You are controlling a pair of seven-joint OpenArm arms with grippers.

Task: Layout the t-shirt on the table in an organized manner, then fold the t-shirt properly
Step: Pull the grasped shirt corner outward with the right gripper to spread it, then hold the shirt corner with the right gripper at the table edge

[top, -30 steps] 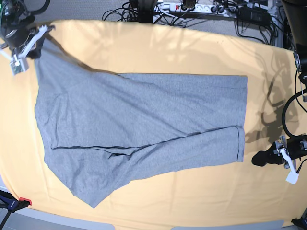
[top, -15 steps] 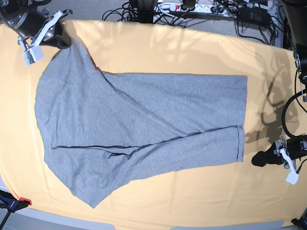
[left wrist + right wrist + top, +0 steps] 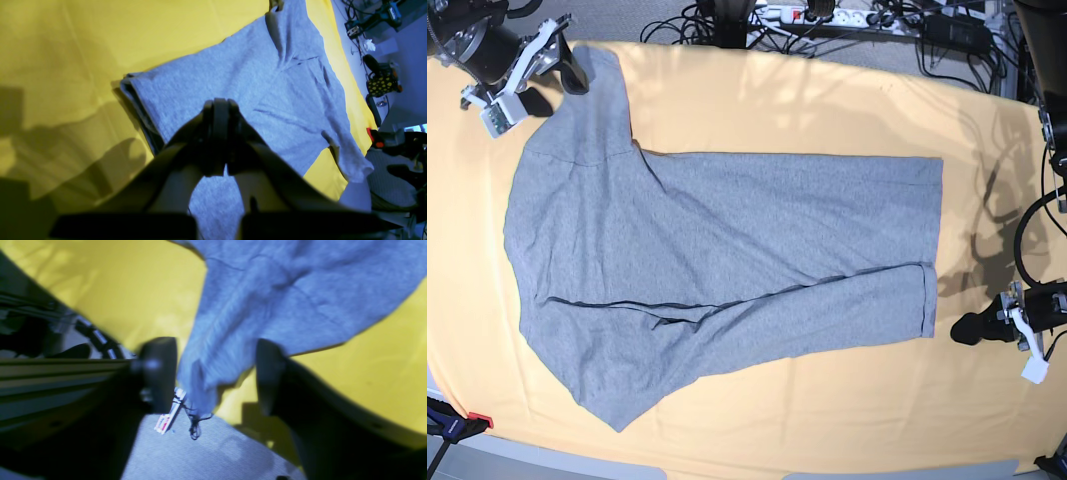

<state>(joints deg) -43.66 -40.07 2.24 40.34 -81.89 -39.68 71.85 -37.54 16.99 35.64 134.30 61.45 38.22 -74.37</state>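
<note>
The grey t-shirt (image 3: 727,250) lies spread over the yellow-orange table (image 3: 827,100), plain side up, with one corner drawn up to the far left. My right gripper (image 3: 555,82) stands open at that corner. In the right wrist view the shirt's tip (image 3: 206,373) hangs loose between the spread fingers (image 3: 160,373), just past the table's edge (image 3: 116,290). My left gripper (image 3: 969,330) rests shut and empty near the front right, just off the shirt's hem. In the left wrist view its shut fingers (image 3: 220,133) point across the t-shirt (image 3: 283,83).
Cables and a power strip (image 3: 827,15) run behind the far edge. A red clamp (image 3: 477,418) sits at the front left corner. Grey floor with a small white tag (image 3: 166,416) shows below the table's edge by my right gripper.
My right gripper carried the shirt's corner toward the far edge and rightward, then opened its jaws. The left arm has stayed still.
</note>
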